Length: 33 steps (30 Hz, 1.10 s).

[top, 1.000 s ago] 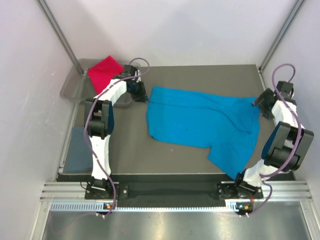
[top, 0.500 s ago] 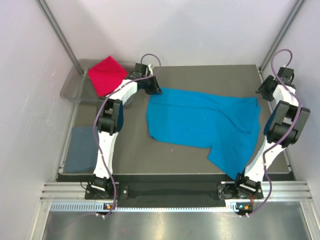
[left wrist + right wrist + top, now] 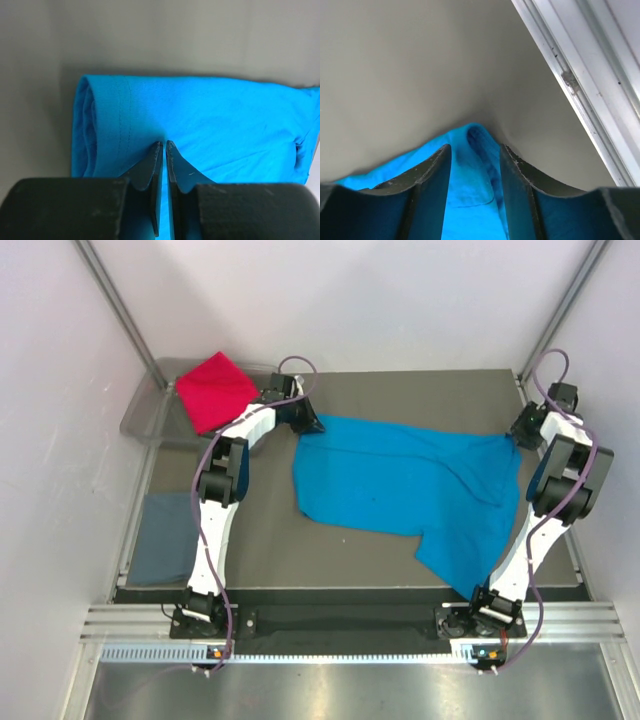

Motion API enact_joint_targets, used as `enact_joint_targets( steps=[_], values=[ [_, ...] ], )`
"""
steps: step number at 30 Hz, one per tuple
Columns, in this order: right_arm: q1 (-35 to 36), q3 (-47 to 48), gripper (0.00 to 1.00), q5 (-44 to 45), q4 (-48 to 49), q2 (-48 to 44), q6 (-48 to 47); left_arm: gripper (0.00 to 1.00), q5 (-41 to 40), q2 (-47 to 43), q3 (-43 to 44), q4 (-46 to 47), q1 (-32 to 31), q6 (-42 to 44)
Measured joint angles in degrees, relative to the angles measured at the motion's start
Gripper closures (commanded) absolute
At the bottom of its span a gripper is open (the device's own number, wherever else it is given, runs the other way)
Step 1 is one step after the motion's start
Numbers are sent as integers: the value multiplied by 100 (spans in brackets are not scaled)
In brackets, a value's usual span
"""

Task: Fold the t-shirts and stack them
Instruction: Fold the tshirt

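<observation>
Both arms have reached out to the far edge of the bright turquoise-blue soft cloth t-shirt [image 3: 400, 485]. The left gripper [image 3: 164, 143] has pinched shut on the cloth under it. The right gripper [image 3: 475, 148] has closed partway, with a shirt corner between its jaws, not squeezed yet. I think the fold can start soon.

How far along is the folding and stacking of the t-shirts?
Done: the grey-blue t-shirt folded at the left edge of the table. In hand: the turquoise t-shirt lies spread out; the left gripper pinches one far corner, the right gripper straddles the other, jaws open. Left: folding it and the red t-shirt in the clear bin, stacking all three.
</observation>
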Motion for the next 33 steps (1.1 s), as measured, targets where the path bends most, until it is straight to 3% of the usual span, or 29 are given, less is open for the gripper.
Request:
enact_joint_targets(
  steps=[4, 9, 14, 25, 28, 31, 32, 33],
  values=[
    [22, 0, 64, 4, 2, 61, -11, 89, -24, 2, 0, 4, 0, -39],
    [22, 120, 89, 116, 15, 170, -63, 91, -44, 26, 0, 55, 0, -92],
    [33, 133, 100, 608, 20, 223, -83, 92, -11, 66, -24, 223, 7, -236],
    [125, 581, 100, 1305, -138, 487, 157, 92, 190, 306, 170, 557, 37, -428],
    [162, 872, 100, 1510, -306, 623, 205, 88, 240, 409, 308, 601, 39, -435],
    [197, 1257, 76, 1700, -496, 817, 199, 82, 256, 461, 437, 581, 33, -380],
    [199, 1416, 64, 1764, -588, 881, 186, 78, 243, 461, 455, 566, 28, -332],
    [208, 1600, 59, 1838, -715, 940, 173, 77, 240, 457, 459, 562, 20, -299]
  ],
)
